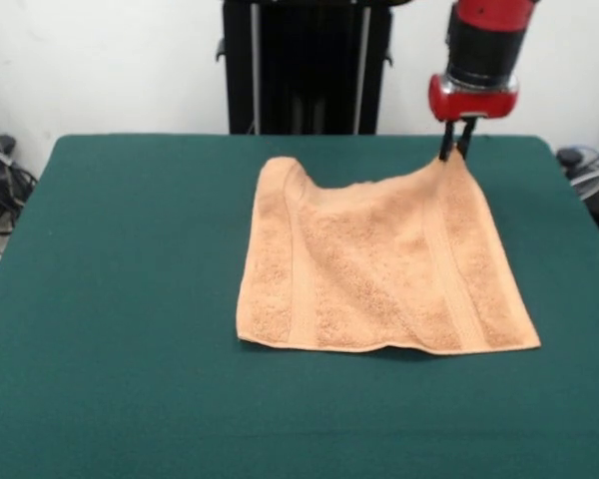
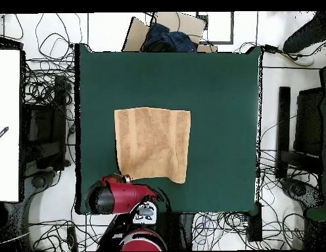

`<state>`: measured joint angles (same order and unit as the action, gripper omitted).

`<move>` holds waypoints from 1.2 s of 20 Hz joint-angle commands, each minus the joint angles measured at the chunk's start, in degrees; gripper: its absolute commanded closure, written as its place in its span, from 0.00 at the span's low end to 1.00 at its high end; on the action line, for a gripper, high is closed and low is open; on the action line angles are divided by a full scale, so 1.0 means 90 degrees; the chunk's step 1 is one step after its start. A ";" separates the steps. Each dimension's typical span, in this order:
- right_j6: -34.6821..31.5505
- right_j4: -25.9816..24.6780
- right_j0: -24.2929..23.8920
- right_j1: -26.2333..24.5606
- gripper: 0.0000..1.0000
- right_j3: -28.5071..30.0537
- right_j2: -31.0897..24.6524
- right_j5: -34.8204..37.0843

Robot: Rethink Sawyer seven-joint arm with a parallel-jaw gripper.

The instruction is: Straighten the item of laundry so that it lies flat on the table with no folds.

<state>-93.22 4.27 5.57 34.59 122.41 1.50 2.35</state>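
The item of laundry [image 1: 379,269], a peach-tan terry towel, lies mostly spread in the middle of the dark green table [image 1: 120,299]. Its far right corner is pulled up into a peak, and my gripper [image 1: 456,152] is shut on that corner just above the table. The far left corner [image 1: 280,168] curls over on itself, and a shallow dip runs along the far edge between the two corners. Seen from overhead, the towel [image 2: 152,143] sits slightly left of the table's [image 2: 218,85] centre. The red arm [image 2: 119,195] covers the towel's near left corner, hiding the gripper.
Green table surface surrounds the towel on every side, widest at the front and left in the front view. Tangled cables [image 2: 44,98] cover the floor around the table. A cardboard box with dark cloth [image 2: 167,36] sits beyond the table's far edge in the overhead view.
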 commanded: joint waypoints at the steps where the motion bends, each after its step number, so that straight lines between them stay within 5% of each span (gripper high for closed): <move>1: -0.1644 0.0527 0.0115 0.0100 1.00 0.0170 -0.0703 0.0463; 8: -0.1497 0.0540 0.0286 0.0146 1.00 0.0145 -0.0556 0.0430; 9: -0.1494 0.0543 0.0288 0.0154 0.00 0.0154 -0.0556 0.0442; 24: -0.1875 0.0830 0.0448 0.0187 0.00 0.0362 -0.0469 0.0030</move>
<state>-93.22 7.11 8.48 36.08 123.66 1.41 2.35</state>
